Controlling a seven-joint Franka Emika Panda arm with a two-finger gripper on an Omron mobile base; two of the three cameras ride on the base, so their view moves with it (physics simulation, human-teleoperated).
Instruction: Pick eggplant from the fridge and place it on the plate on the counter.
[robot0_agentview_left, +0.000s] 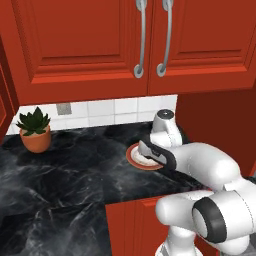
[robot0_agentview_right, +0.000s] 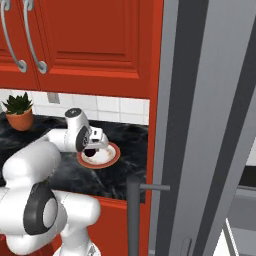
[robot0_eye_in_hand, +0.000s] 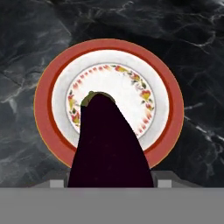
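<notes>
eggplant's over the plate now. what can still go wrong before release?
1. The eggplant is long and rounded; the hand view shows it pointing down at the plate. Released from above, it may tip and roll over the rim onto the counter.
2. The hand hangs low over the plate in the right base view; descending further could press the eggplant into the plate and shove it.
3. The plate sits well back from the counter's front edge, but a nudge could still shift it.

even flat rendered light; slightly soft, pixelated
</notes>
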